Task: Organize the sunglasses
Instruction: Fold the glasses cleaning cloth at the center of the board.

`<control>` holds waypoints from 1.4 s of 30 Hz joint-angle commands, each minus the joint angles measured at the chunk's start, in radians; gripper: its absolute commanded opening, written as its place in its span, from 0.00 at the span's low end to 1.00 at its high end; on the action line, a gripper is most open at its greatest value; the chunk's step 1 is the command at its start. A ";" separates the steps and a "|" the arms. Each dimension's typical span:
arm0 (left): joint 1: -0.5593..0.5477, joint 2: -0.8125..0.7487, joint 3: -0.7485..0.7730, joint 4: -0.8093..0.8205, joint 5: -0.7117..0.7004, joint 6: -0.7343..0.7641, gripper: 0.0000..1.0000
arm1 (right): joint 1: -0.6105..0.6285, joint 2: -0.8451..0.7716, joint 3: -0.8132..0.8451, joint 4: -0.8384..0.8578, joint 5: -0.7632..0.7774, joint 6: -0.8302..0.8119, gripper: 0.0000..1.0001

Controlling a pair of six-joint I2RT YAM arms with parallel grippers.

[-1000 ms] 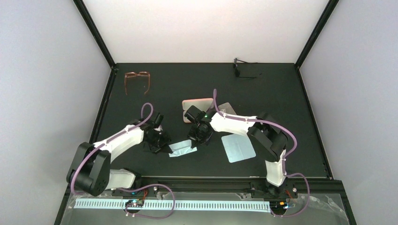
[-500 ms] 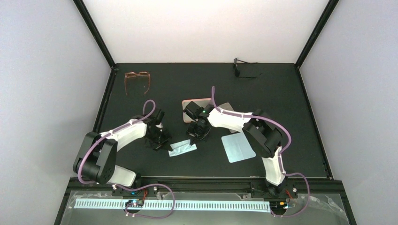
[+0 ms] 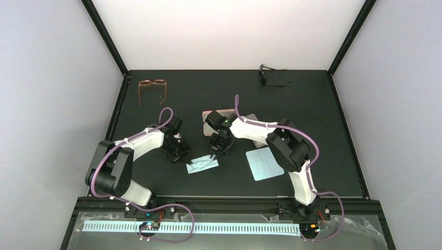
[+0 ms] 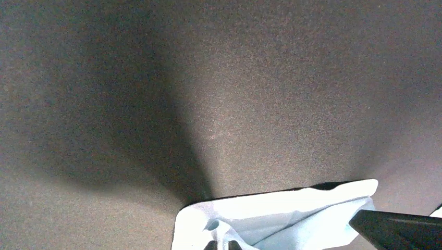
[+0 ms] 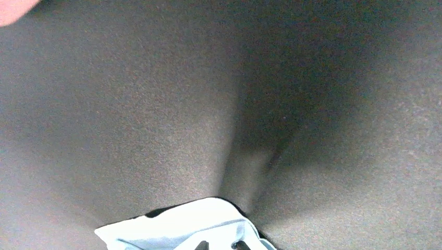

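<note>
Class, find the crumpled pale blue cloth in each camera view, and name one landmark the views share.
Top view: crumpled cloth low centre, between the arms.
Left wrist: crumpled cloth at the bottom edge, right of centre.
Right wrist: crumpled cloth at the bottom edge, left of centre.
Shared landmark: the black tabletop.

Top view evenly bright, sharp; wrist views dim, grainy, seemingly defocused, shadows crossing the mat (image 4: 292,104).
</note>
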 commanded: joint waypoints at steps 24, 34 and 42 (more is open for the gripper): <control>0.053 -0.144 0.086 -0.142 -0.100 0.236 0.46 | -0.080 -0.019 0.161 -0.020 -0.015 -0.267 0.18; 0.053 -0.299 -0.017 -0.164 -0.052 0.289 0.49 | -0.078 -0.289 -0.175 0.073 -0.020 -0.307 0.33; 0.051 -0.438 -0.029 -0.200 -0.024 0.304 0.51 | -0.034 -0.397 -0.341 0.133 0.007 -0.163 0.64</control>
